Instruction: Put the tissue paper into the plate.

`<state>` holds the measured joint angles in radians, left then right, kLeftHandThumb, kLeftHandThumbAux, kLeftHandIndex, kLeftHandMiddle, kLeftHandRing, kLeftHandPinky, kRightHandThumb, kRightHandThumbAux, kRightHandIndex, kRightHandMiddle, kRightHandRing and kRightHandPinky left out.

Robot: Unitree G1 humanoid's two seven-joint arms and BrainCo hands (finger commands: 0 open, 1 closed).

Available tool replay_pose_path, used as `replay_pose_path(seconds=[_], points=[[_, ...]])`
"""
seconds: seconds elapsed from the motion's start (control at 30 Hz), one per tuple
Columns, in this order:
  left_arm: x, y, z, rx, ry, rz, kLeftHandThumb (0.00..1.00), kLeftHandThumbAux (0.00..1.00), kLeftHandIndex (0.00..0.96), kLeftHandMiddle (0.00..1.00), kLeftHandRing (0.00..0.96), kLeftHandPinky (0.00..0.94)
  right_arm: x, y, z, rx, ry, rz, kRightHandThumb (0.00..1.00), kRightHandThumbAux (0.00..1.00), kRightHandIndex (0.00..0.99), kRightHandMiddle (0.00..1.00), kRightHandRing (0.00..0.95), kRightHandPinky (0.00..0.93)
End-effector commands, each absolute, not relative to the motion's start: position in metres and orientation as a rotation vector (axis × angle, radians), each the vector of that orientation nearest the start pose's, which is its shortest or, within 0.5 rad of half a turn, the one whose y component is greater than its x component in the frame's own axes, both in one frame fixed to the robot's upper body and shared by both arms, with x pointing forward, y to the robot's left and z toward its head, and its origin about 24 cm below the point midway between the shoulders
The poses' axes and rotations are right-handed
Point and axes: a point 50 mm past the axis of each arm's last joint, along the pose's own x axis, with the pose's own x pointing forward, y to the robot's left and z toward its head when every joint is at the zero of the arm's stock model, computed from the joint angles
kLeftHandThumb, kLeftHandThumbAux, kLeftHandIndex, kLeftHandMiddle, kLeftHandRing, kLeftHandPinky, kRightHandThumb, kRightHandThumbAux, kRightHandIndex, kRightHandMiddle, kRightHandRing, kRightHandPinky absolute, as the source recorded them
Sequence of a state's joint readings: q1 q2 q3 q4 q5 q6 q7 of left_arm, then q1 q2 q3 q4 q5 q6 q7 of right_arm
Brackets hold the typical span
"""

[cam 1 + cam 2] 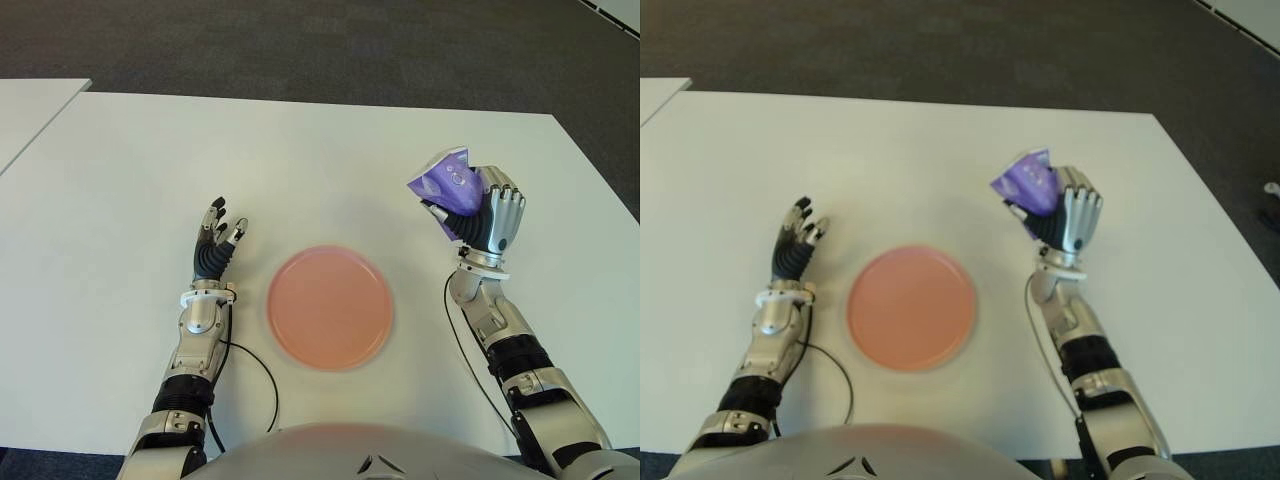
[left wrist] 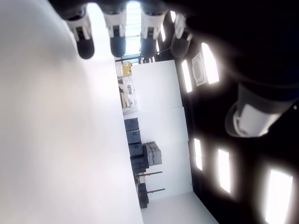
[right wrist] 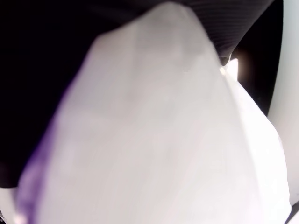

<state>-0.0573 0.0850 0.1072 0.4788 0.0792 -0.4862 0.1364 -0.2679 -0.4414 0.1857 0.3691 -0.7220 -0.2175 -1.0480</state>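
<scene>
A purple pack of tissue paper [image 1: 449, 179] is held up off the white table [image 1: 300, 170] by my right hand [image 1: 478, 212], whose fingers are curled around it, to the right of the plate. The pack fills the right wrist view as a whitish-grey mass with a purple left edge. The round pink plate [image 1: 329, 307] lies on the table near the front middle, with nothing in it. My left hand [image 1: 215, 245] shows to the left of the plate, fingers spread and holding nothing; in its wrist view the fingertips [image 2: 117, 35] are extended.
A second white table [image 1: 30, 110] stands at the far left with a gap between. Dark carpet [image 1: 320, 45] lies beyond the far edge. A black cable [image 1: 262, 375] runs along my left forearm near the plate.
</scene>
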Motion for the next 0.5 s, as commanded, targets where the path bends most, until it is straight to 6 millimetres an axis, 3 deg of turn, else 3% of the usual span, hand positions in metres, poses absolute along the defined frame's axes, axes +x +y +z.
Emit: replay_pose_path(seconds=[0.03,0.13,0.33,0.5], points=[[0.245,0.195,-0.008,0.167,-0.046,0.197,0.000,0.523,0.000,0.000,0.000,0.000,0.278,-0.196,0.105,-0.948,-0.775,-0.607,0.854,0.678,0.397,0.535,0.876,0.863],[0.245,0.195,-0.008,0.171,-0.048,0.193,0.000,0.523,0.000,0.000,0.000,0.000,0.278,-0.188,0.113,-0.927,-0.816,-0.589,0.853,0.679,0.396,0.534,0.876,0.863],[0.245,0.196,-0.008,0.163,-0.047,0.188,0.000,0.516,0.000,0.000,0.000,0.000,0.270,-0.152,0.136,-0.845,-0.948,-0.497,0.853,0.678,0.399,0.538,0.885,0.873],[0.246,0.196,-0.007,0.163,-0.057,0.190,0.000,0.515,0.000,0.000,0.000,0.000,0.262,-0.148,0.139,-0.829,-0.990,-0.413,0.853,0.677,0.402,0.541,0.888,0.870]])
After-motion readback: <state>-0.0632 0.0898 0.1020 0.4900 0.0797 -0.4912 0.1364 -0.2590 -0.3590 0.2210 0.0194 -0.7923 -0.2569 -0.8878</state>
